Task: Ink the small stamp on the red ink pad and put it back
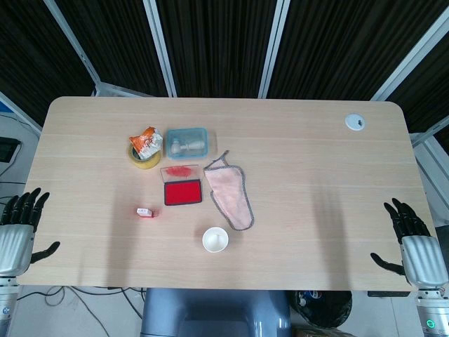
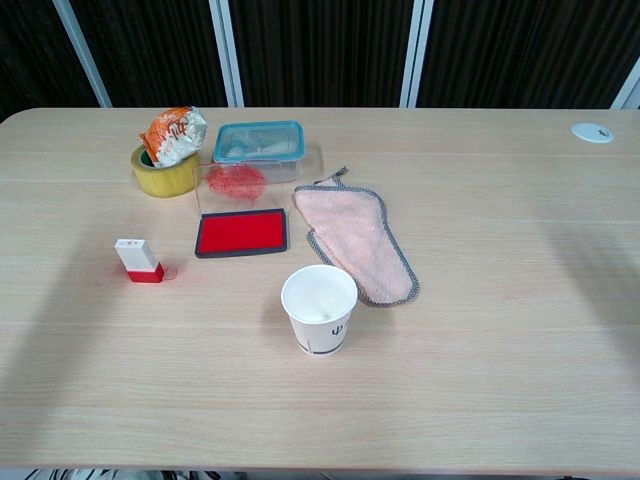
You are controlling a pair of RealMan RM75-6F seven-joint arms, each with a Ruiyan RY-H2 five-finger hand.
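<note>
The left hand (image 1: 19, 225) is hanging off the near-left edge of the table (image 1: 316, 196), its fingers (image 1: 28, 203) spreading wide with nothing between them (only the head view is showing it). A little further right, the small stamp (image 2: 138, 260) is standing upright on the wood on its red base, white body on top, to the left of the red ink pad (image 2: 241, 232) and apart from it. At the far left, a roll of yellow tape (image 2: 165, 175) is lying flat with a crumpled orange snack packet (image 2: 174, 133) sitting on top of it. The ink pad is lying open, its clear lid (image 2: 234, 185), smeared red, standing up at its far edge. Just beyond the lid, a clear box with a blue rim (image 2: 259, 148) is sitting closed. A white paper cup (image 2: 319, 308) is standing upright near the front. A pink cloth (image 2: 360, 240) with a grey border is lying flat just right of the pad. A white round cap (image 2: 592, 132) is sitting in the far-right corner. The right hand (image 1: 415, 242) is hovering off the near-right edge, fingers (image 1: 403, 214) likewise spreading wide and holding nothing.
</note>
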